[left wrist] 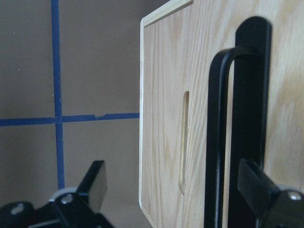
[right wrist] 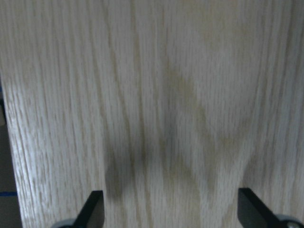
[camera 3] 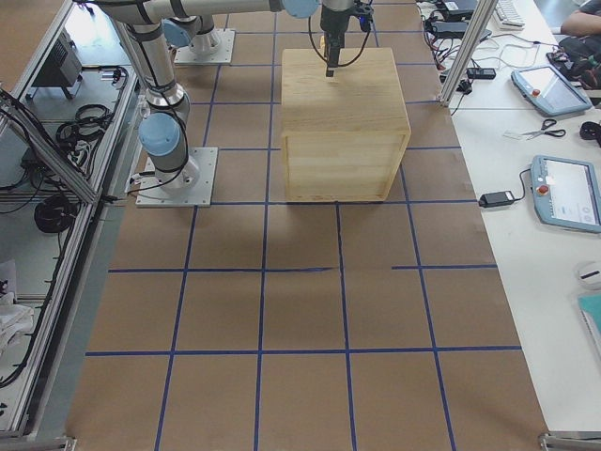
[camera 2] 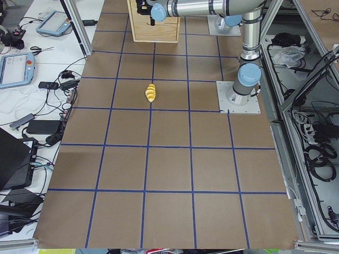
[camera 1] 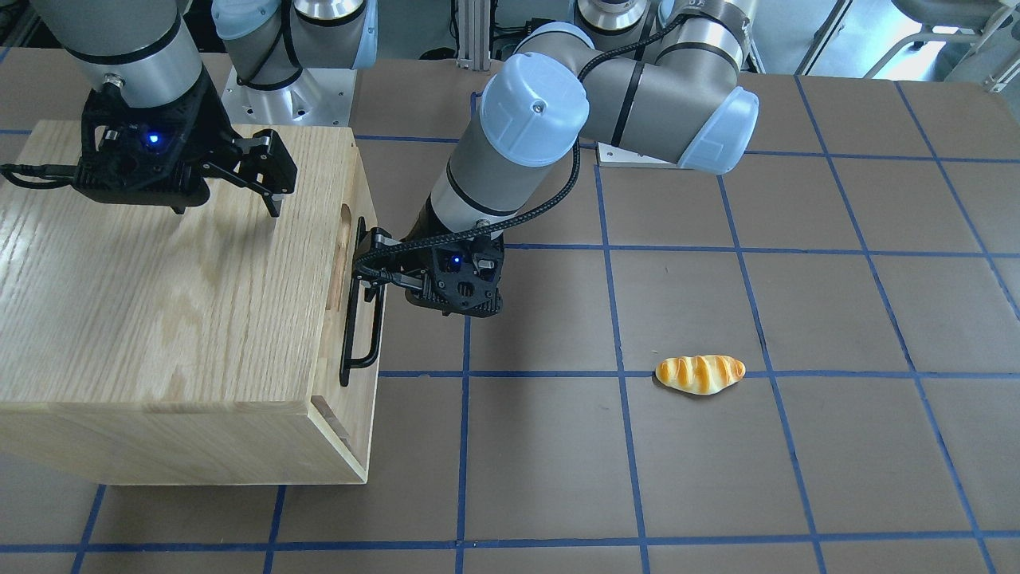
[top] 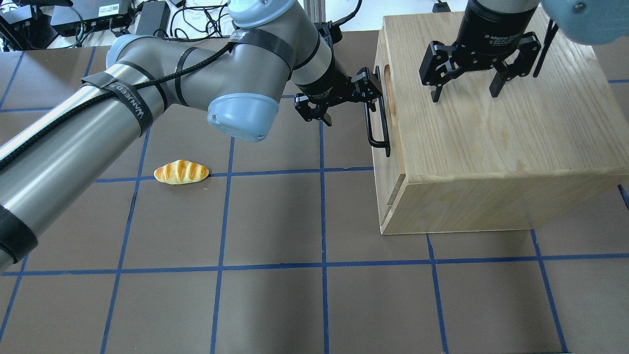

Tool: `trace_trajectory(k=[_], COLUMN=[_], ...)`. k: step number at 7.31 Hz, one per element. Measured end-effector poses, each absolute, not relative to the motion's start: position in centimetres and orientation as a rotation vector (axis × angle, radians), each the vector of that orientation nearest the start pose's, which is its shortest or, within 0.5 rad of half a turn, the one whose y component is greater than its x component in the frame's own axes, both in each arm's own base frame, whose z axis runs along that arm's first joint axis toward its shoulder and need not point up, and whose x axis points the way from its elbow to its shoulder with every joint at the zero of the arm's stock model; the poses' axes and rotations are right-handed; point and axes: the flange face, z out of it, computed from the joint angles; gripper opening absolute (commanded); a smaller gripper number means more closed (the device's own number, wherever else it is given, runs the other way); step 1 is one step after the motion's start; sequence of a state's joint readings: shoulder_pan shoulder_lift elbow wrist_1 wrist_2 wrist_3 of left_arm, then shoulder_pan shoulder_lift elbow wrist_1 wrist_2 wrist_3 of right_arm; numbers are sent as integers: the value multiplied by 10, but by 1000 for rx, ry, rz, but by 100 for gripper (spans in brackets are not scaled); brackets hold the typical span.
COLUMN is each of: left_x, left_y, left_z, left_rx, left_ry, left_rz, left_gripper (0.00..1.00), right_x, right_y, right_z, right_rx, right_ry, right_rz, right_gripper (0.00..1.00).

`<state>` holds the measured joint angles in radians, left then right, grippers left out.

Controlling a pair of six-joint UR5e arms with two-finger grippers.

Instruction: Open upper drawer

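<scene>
Upper drawer [left wrist: 166,95] sits shut, flush in the cabinet [top: 491,147] front. Left gripper [left wrist: 173,190], spread wide, brackets the black handle [left wrist: 249,118] off-centre; it should centre, clamp squarely, then pull straight out from the cabinet. Right gripper [top: 465,93] hovers, spread, above the cabinet top.

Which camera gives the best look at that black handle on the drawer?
Exterior front-facing: the handle shows side-on along most of its length. Overhead is similar; the left wrist sees only a close-up section; the other views show little or nothing of it.

A glazed bread roll [top: 181,172] lies on the brown table [top: 275,305], across a blue tape line [top: 275,172].
</scene>
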<state>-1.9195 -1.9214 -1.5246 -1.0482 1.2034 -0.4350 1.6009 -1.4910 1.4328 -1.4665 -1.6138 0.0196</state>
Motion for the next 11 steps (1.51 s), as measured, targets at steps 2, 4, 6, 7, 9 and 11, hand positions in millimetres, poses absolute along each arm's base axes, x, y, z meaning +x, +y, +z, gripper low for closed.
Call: trace_trajectory(k=[2,4,6,7,9,11], left_x=[-384,-384,-377,-372,-369,-368], left_y=[-538,-537,-539,-541,-543,-543], left_z=[371,371,377,378,374,369], left_rx=[-56,5,51,48,46,56], left_ry=[3558,3554,3549,3547,3544,3541], left_rz=[-99,-119,-155,-163,-156,-143], left_gripper=[100,100,100,100,100,100], right_x=[145,145,145,145,144,145], right_y=[-516,-516,-516,-516,-516,-516], right_z=[505,505,505,505,505,505], right_rx=[-20,-19,-18,-18,-17,-19], right_ry=[3185,3185,3185,3185,3185,3185], right_rz=[72,72,72,72,72,72], right_gripper=[100,100,100,100,100,100])
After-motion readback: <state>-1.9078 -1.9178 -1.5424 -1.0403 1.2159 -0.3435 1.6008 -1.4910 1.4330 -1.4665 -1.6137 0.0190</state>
